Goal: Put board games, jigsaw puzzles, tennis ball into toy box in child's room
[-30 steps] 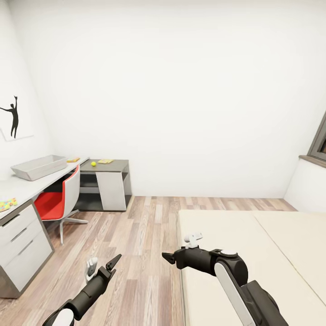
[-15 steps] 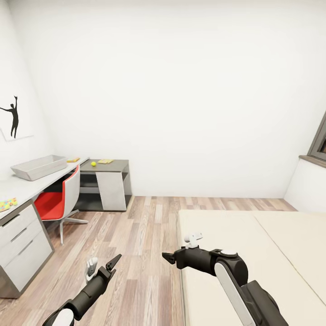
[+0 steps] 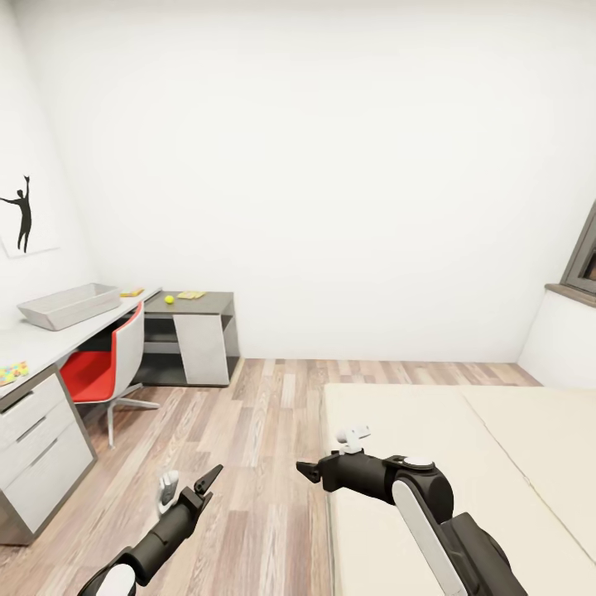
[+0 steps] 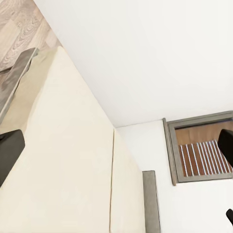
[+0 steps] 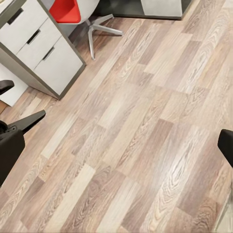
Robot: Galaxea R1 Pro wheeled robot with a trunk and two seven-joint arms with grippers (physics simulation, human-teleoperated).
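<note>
- Wide look across the child's room: the long white L-shaped desk (image 3: 50, 335) runs along the left wall, and the cream mattress of the bed (image 3: 463, 463) lies low on the right.
- The shallow grey rectangular toy box (image 3: 69, 305) sits on the desk top, open side up, well apart from both arms.
- Beyond it on the darker far section rests the small yellow-green tennis ball (image 3: 169, 299), one of them, with a flat yellow box (image 3: 192, 295) just beside it and another flat yellow-orange piece (image 3: 132, 292) nearer the toy box.
- At the near end of the desk lies one flat multicoloured box (image 3: 12, 372), partly cut off by the frame edge. That makes three flat toys counted on the desk; which are puzzles and which the board game is too small to tell.
- No board games can be made out on the stretch of bed in sight.
- The left gripper (image 3: 187, 484) hangs low over the plank floor (image 3: 265, 430), its fingers spread and holding nothing.
- The right gripper (image 3: 331, 451) hovers at the bed's left edge, fingers apart, also empty.
- One red-and-white swivel chair (image 3: 106, 368) stands tucked at the desk, right in the approach path.
- Risk from here: rolling in toward the desk could clip that chair or the drawer unit (image 3: 37, 451), since both arms ride low and forward.
- Second risk: the ball is round and near the desk edge; a nudge could send it rolling off.
</note>
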